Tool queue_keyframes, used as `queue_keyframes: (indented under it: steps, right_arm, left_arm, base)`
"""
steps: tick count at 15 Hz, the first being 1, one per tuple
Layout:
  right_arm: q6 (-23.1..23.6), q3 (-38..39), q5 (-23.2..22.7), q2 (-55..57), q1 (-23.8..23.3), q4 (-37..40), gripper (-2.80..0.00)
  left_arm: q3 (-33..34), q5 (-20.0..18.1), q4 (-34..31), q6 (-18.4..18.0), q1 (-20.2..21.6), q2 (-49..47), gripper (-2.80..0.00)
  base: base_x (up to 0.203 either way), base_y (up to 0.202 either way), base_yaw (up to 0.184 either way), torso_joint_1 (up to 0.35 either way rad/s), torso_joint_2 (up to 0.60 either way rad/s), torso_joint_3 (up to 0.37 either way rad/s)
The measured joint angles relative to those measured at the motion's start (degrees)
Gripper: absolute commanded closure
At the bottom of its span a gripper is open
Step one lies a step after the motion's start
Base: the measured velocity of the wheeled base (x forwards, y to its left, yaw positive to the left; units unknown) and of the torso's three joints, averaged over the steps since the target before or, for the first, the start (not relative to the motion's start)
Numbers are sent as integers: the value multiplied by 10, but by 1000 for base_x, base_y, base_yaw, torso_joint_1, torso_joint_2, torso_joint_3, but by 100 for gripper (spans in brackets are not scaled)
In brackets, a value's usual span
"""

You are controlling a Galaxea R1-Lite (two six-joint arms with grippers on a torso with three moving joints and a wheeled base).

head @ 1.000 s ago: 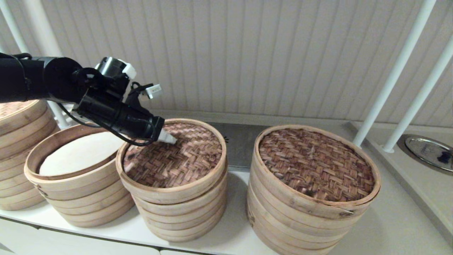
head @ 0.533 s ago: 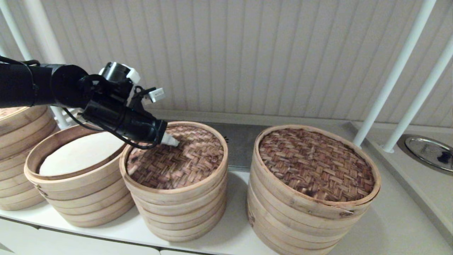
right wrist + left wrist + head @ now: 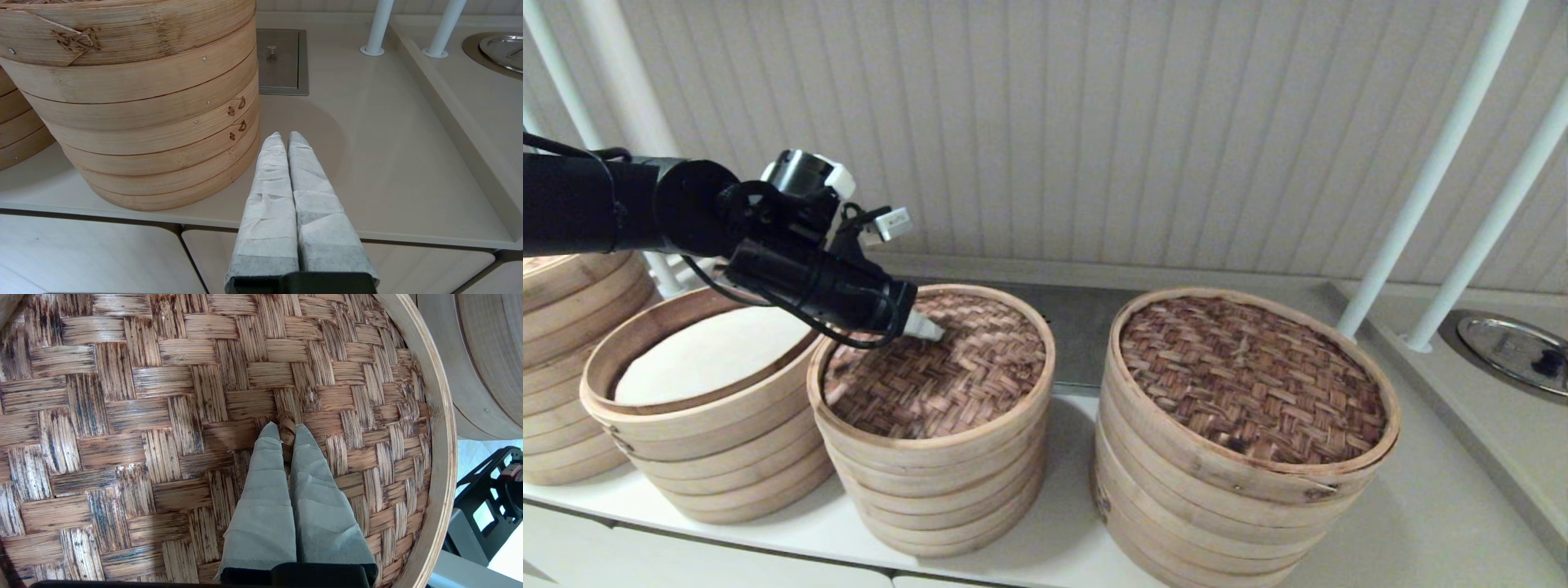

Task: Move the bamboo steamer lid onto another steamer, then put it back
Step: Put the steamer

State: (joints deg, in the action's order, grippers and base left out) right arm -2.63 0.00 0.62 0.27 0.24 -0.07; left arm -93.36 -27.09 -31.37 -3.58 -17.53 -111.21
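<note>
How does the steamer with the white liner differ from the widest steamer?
The lined steamer is open, its white liner showing; the widest steamer has a dark woven top. The lined one is narrower than the widest. The lined one stands left of the lid in the left gripper, the widest right of it. Both are stacked pale bamboo rings on the counter.

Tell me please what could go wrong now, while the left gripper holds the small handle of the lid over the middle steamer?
1. The left gripper pinches only the thin loop handle with its fingertips, so the bamboo steamer lid could slip or swing.
2. The lid sits slightly off-centre on the middle steamer; released now, it might seat crooked.
3. The open steamer with white liner stands very close, so a sideways move could bump its rim.
</note>
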Motion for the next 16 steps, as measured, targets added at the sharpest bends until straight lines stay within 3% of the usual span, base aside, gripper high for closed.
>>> queue_keyframes:
  steps: [14, 15, 16]
  right_arm:
    - [0, 0, 0, 0, 0, 0, 0]
    - [0, 0, 0, 0, 0, 0, 0]
    - [0, 0, 0, 0, 0, 0, 0]
  left_arm:
    - [5, 1, 22, -3, 15, -8, 0]
    - [8, 2, 27, -4, 15, -7, -280]
    - [10, 2, 34, -3, 15, -6, -280]
  base:
    - [0, 0, 0, 0, 0, 0]
    - [0, 0, 0, 0, 0, 0]
    - [0, 0, 0, 0, 0, 0]
